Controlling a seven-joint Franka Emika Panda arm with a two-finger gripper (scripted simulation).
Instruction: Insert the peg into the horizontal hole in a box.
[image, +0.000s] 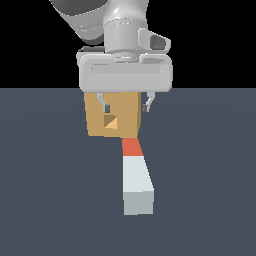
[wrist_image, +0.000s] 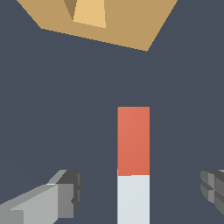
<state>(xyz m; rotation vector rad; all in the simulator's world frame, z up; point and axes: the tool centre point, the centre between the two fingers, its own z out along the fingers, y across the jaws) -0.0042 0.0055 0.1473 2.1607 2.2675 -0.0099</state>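
The box sits on the desk toward the exterior view's left, with the hole dark in the middle of its face. The peg lies flat on the desk just to the right of the hole, its orange-red end close to the box. It looks hard and stiff, probably light, and its flat sides should be easy to pinch. The white part, near the middle, seems the best place to hold. The tool hangs above, pointing down, its fingers spread wide, holding nothing.
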